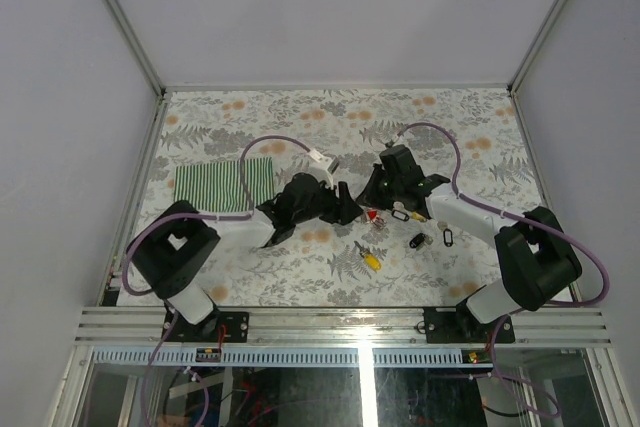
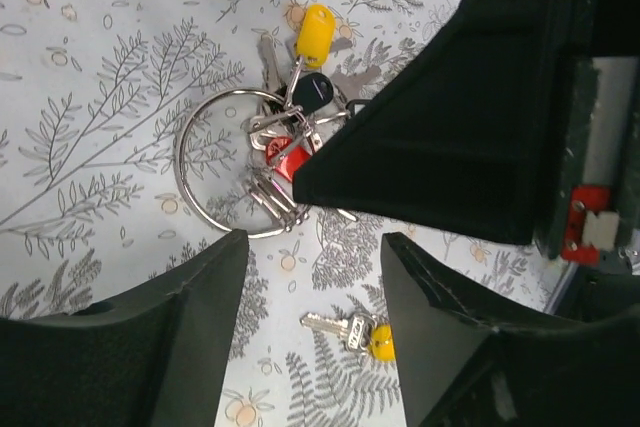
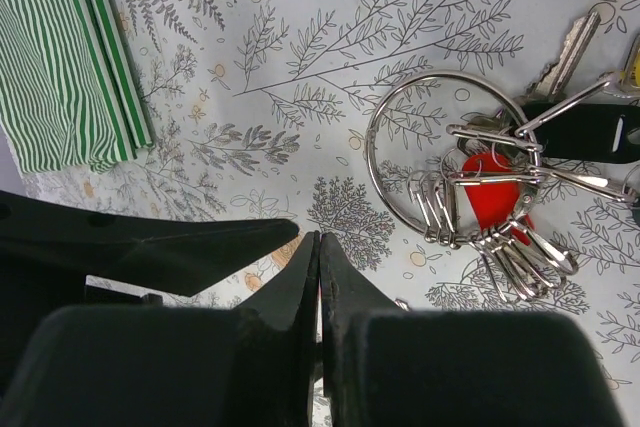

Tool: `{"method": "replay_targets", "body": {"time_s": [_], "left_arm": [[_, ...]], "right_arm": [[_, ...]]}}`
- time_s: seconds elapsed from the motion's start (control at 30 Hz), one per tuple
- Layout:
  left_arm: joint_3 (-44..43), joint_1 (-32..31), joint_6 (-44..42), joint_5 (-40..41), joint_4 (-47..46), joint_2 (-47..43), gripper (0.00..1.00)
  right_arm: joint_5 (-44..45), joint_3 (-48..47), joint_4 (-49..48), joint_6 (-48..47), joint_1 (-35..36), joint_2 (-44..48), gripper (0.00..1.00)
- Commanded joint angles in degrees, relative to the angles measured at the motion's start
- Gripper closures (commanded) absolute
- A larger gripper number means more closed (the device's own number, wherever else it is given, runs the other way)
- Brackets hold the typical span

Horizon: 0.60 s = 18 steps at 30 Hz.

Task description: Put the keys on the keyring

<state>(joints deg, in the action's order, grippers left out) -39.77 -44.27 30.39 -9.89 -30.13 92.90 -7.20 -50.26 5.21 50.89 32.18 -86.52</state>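
Note:
The keyring [image 2: 190, 182], a thin silver loop, lies flat on the floral cloth with several keys on it: a yellow head [image 2: 314, 29], a black head [image 2: 314, 93] and a red tag [image 2: 291, 159]. It also shows in the right wrist view [image 3: 385, 112] with the red tag [image 3: 489, 185]. A loose yellow-headed key [image 2: 352, 332] lies on the cloth below my left gripper's open fingers [image 2: 315, 244]. My right gripper [image 3: 320, 239] is shut with nothing visible in it, its tip just short of the ring. In the top view both grippers, left [image 1: 346, 209] and right [image 1: 374, 197], meet at the key bunch [image 1: 376, 217].
A green striped cloth [image 1: 222, 184] lies at the back left. A loose black-tagged key [image 1: 418, 240], a small black oval loop [image 1: 447, 237] and a yellow-and-black piece [image 1: 412, 215] lie to the right. The loose yellow key [image 1: 368, 259] lies nearer the front.

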Motion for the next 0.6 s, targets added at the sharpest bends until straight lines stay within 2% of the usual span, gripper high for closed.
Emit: {"method": "replay_targets", "body": {"time_s": [0.0,0.13,0.23,0.37,0.57], "left_arm": [[-2.7,-0.5,-2.1,3.0,-3.0,1.7,0.45],[2.1,-0.4,-1.9,7.4,-1.0,-4.1,0.45],[7.3,-0.5,-0.6,11.9,2.2,-11.4,0.43],[13.5,-0.5,1.8,18.1,8.0,-21.5,0.37],[18.0,-0.4,4.6,23.9,15.8,-33.7,0.28]], "right_arm": [[0.1,-0.4,-0.9,0.0,-0.5,3.3,1.0],[5.3,-1.8,4.1,-2.8,-0.5,4.0,0.99],[6.8,-3.8,7.3,-6.4,-0.2,2.3,0.92],[7.1,-8.3,10.3,-9.4,1.2,-3.2,0.81],[10.3,-16.2,14.4,-12.5,5.2,-12.1,0.73]]}}
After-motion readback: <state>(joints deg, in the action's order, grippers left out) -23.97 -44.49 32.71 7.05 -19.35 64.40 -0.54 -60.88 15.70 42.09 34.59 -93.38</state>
